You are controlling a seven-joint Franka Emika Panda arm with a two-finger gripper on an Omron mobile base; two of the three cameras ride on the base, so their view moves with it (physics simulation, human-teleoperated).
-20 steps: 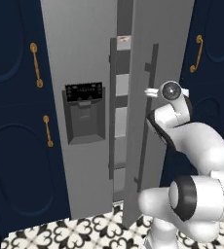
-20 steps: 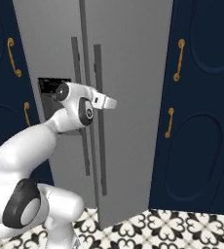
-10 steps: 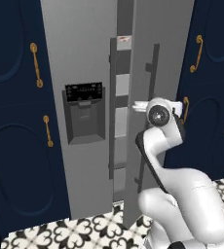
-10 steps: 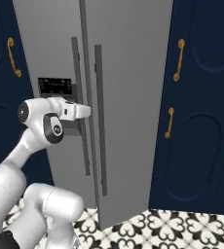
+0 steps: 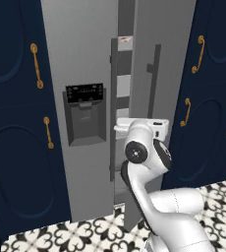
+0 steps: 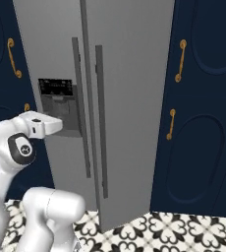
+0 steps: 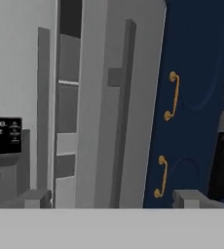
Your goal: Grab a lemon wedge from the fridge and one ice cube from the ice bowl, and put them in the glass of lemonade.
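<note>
I see the fridge (image 5: 85, 74) dead ahead, right door ajar | my gripper (image 7: 109, 199) at 6 o'clock before its handle (image 7: 123, 112) | fingers spread wide, empty

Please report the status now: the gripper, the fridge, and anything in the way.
Gripper open, empty, facing fridge. Right fridge door slightly ajar, shelves showing in the gap. Lemon wedge unseen. Door itself blocks reach inside.

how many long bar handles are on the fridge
2. The left handle is on the dispenser door, the right handle is on the other door, flanking the seam of the fridge. None seem hidden.
</note>
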